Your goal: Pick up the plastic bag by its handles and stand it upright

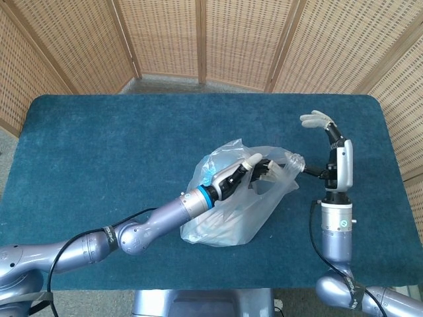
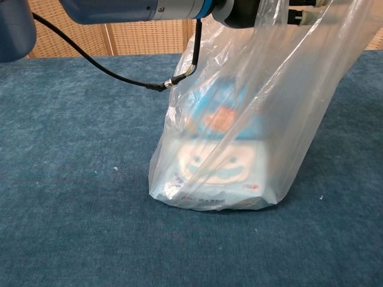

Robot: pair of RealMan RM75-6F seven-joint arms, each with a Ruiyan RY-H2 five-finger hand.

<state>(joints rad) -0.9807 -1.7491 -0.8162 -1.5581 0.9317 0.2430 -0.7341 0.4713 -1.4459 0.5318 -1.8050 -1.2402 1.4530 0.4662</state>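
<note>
A clear plastic bag (image 1: pixel 225 218) stands on the blue table (image 1: pixel 99 145) with its base flat, holding a white and blue pack with a smiling face (image 2: pixel 218 164). My left hand (image 1: pixel 254 169) reaches in from the lower left and grips one handle at the bag's mouth. In the chest view that left hand (image 2: pixel 239 11) sits at the top edge with plastic draped over it. My right hand (image 1: pixel 330 155) stands upright to the right, the other handle (image 1: pixel 296 161) hooked over its thumb while its remaining fingers spread upward. The bag (image 2: pixel 239 119) is pulled taut up to the right.
A black cable (image 2: pixel 119 75) hangs from my left forearm above the cloth. Wicker screens (image 1: pixel 198 39) close off the back and sides. The table's right edge (image 1: pixel 396 172) lies just beyond my right hand.
</note>
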